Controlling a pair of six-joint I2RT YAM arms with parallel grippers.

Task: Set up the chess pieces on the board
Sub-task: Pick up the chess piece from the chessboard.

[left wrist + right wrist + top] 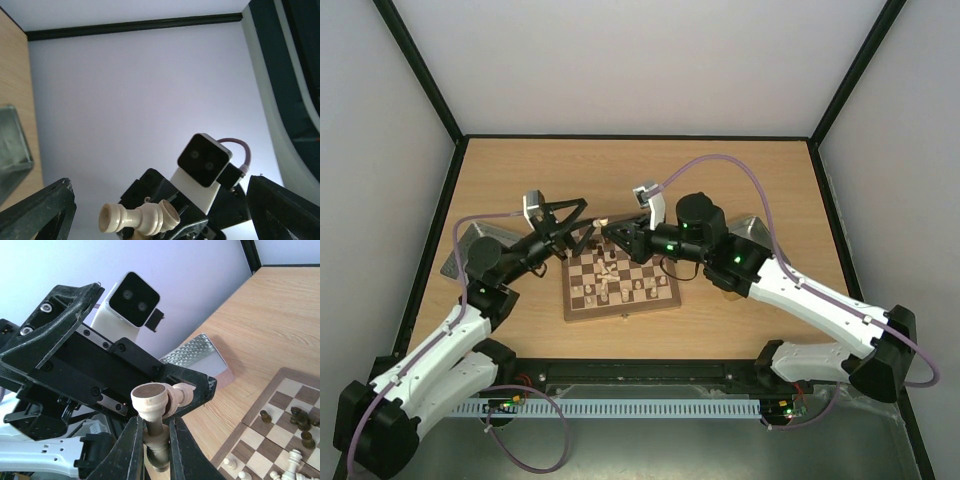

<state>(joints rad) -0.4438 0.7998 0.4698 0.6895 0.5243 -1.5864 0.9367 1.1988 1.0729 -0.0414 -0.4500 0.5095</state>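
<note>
Just over the far edge of the chessboard, the right end effector clamps a pale cream piece sideways. Facing it, the left end effector gapes empty.

Laboratory robot cell. A wooden table is enclosed by white panels set in a black frame; a left arm and a right arm are bolted beside a slotted cable duct.

Cream piece horizontal, aloft; other pieces scattered on board.
</note>
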